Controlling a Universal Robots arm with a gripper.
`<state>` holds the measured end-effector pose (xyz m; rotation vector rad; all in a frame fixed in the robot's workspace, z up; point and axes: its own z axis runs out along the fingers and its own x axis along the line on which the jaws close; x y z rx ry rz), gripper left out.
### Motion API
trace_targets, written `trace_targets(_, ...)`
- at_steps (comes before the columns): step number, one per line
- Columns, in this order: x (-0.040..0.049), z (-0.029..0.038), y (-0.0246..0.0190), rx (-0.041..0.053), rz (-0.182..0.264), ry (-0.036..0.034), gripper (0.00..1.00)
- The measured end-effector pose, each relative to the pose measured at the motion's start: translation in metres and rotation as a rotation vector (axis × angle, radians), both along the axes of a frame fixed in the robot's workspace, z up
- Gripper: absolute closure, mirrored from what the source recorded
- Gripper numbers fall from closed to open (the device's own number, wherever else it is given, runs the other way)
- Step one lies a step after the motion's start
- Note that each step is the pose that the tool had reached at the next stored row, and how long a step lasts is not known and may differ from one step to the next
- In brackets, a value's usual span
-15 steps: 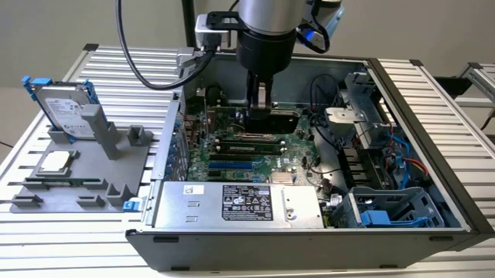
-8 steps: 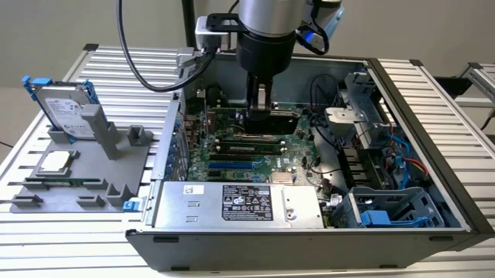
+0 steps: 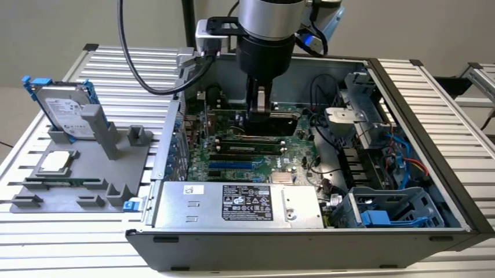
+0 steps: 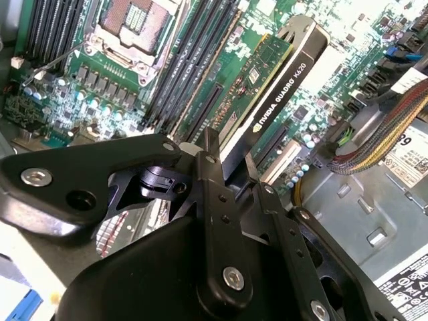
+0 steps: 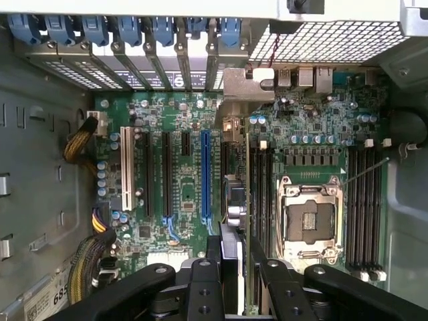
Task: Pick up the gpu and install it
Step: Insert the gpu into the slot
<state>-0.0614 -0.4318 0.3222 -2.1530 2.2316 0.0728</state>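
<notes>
fingers (image 4: 212,175) clamped on the thin gpu (image 4: 281,73), green board one face, black shroud the other.

Reaching straight down, wrist vertical. Gripper (image 3: 261,109) pointing downward, black fingers (image 4: 215,175) closed edge-on against a held card, linkages folded in close, as seen in both wrist views (image 5: 234,251).

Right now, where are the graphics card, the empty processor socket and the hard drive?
gpu (image 4: 284,73), second wrist view, black shroud edge.
processor socket (image 5: 309,224), first wrist view, centre.
hard drive (image 3: 66,113), exterior view, silver face.
</notes>
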Motion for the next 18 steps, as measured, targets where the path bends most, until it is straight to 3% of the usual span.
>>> trace_targets(10,0.0,-0.006,0.0,0.0,0.0,-0.0003,1.0)
trace_targets(18,0.0,-0.0142,0.0,0.0001,0.0,-0.0052,1.0)
